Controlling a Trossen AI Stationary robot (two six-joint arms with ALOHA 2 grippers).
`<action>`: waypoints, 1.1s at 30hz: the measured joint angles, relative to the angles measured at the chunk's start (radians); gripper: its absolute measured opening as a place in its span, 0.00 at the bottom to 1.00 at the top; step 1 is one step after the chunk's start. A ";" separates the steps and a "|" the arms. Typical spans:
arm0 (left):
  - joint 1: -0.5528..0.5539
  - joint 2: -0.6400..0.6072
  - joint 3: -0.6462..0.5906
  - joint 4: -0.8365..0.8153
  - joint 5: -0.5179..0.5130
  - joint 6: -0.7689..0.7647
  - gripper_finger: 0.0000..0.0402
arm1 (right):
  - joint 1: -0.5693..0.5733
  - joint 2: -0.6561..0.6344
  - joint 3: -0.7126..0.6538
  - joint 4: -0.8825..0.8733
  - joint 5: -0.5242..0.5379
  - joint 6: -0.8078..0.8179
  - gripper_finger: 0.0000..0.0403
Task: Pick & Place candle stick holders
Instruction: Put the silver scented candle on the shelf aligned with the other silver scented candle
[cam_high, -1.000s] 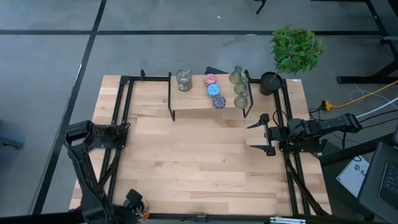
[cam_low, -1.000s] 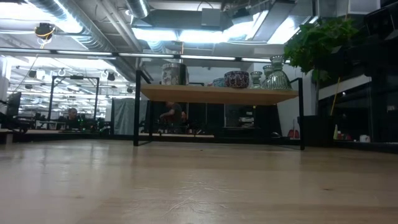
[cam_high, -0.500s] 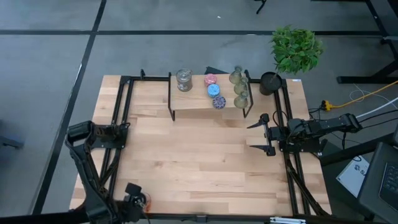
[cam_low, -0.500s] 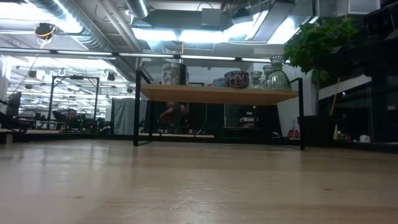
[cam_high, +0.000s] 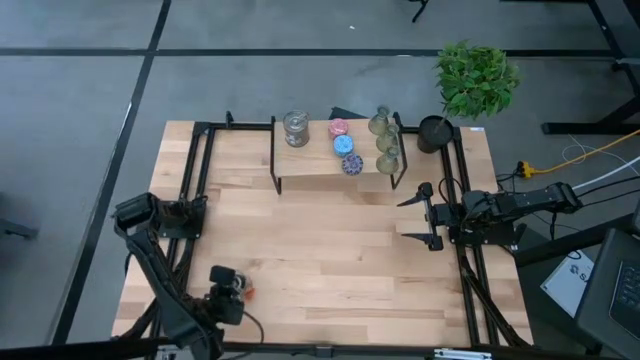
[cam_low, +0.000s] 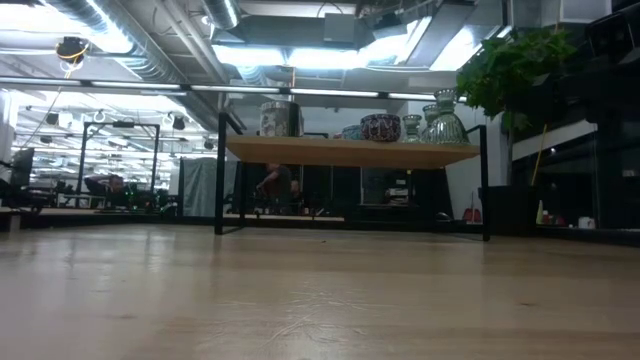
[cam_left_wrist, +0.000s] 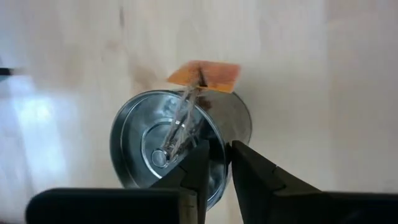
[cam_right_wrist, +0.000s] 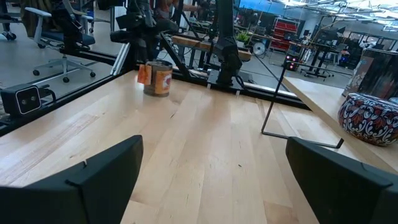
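Wooden table (cam_high: 330, 250) takes up the middle and lower part of the high view, with one small raised shelf (cam_high: 312, 163) at its far edge. On that shelf seven holders can be counted: one silvery holder (cam_high: 295, 128), one pink holder (cam_high: 339, 128), one blue holder (cam_high: 345, 145), one purple-speckled holder (cam_high: 352, 165), and three pale green glass holders (cam_high: 386, 141) in a row. An eighth, the second silvery holder (cam_left_wrist: 180, 146), is with the left gripper (cam_left_wrist: 214, 163) at the table's near-left part; its fingers are clamped on the holder's rim, one inside the cup and one outside. An orange tag (cam_left_wrist: 204, 74) hangs at it; what ties it on is hard to tell. The right gripper (cam_high: 422, 215) waits at the table's right side, fingers spread wide. One black plant pot (cam_high: 434, 132) stands just beside the shelf.
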 joint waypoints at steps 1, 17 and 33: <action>0.011 0.001 -0.001 -0.010 -0.001 0.018 0.14 | 0.000 0.000 0.000 0.000 0.000 0.000 0.99; 0.177 0.002 -0.002 -0.003 -0.116 0.203 0.01 | 0.000 0.000 0.000 0.000 0.000 0.000 0.99; 0.305 -0.066 0.000 -0.001 -0.180 0.304 0.01 | 0.000 0.000 0.000 0.000 0.000 0.000 0.99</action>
